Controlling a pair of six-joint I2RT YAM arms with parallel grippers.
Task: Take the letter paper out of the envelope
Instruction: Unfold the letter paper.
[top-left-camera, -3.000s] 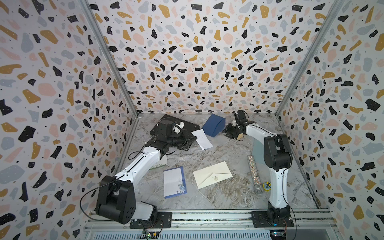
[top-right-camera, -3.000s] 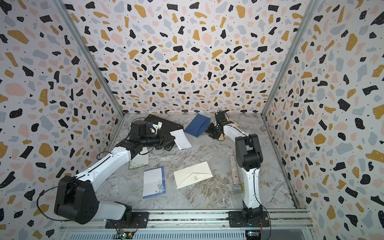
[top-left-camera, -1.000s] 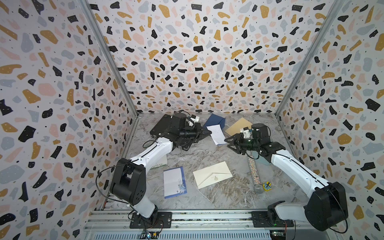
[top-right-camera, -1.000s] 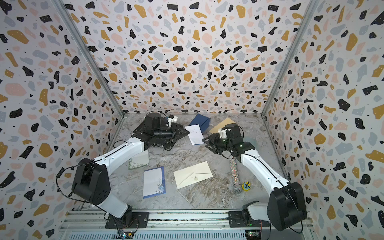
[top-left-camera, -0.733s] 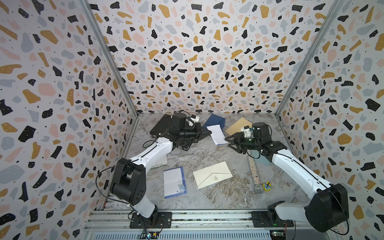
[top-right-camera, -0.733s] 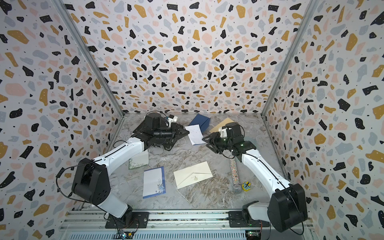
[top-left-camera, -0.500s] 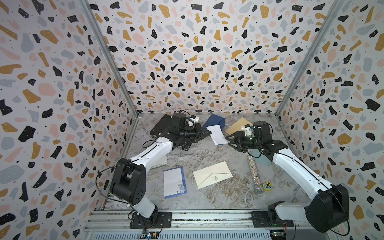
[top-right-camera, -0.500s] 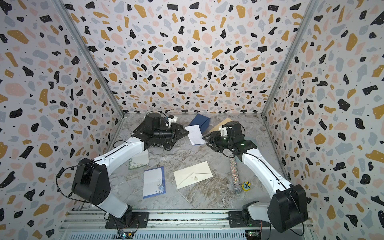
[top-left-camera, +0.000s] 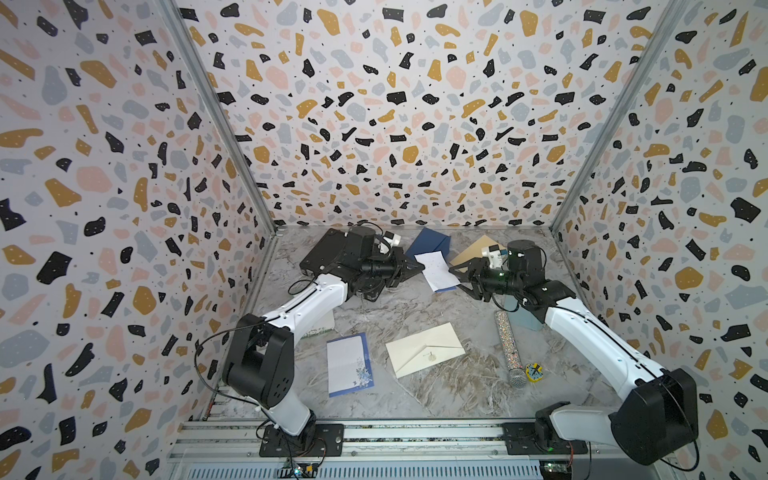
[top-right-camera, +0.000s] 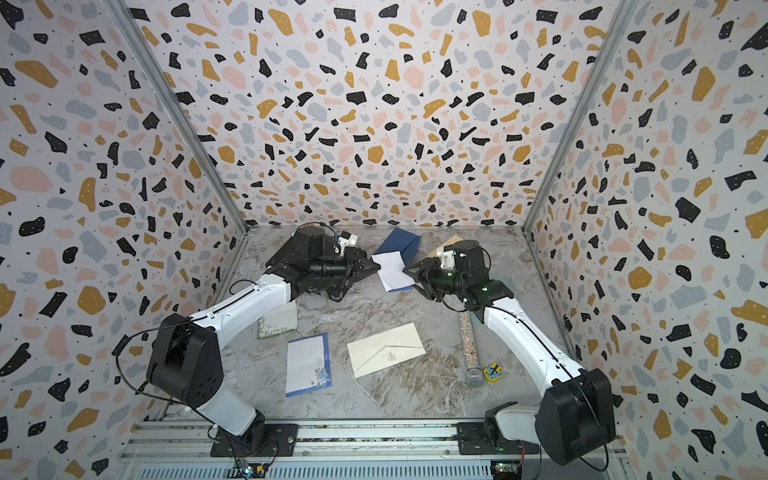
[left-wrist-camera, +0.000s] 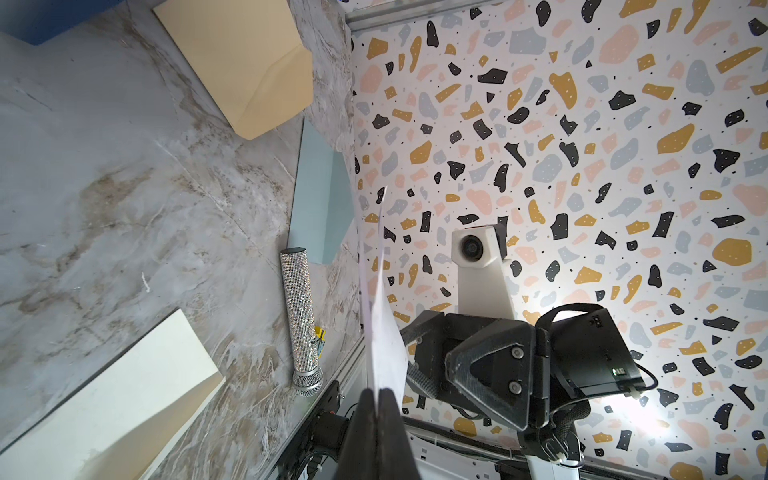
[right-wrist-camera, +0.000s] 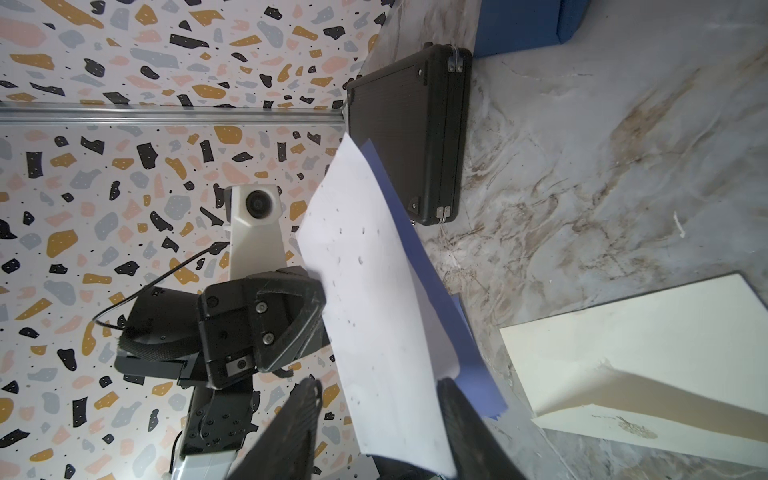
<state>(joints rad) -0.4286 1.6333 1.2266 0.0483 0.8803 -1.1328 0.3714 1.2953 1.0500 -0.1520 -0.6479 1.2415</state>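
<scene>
Left jaws clamped on letter paper, right jaws apart astride its opposite edge; an uneven pull may tear it.

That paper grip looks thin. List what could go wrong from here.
1. The left gripper, jaws shut, pinches only an edge of the letter paper; a tug could slip or tear it.
2. The right gripper, jaws open astride the curved sheet, may crease it when closing.
</scene>
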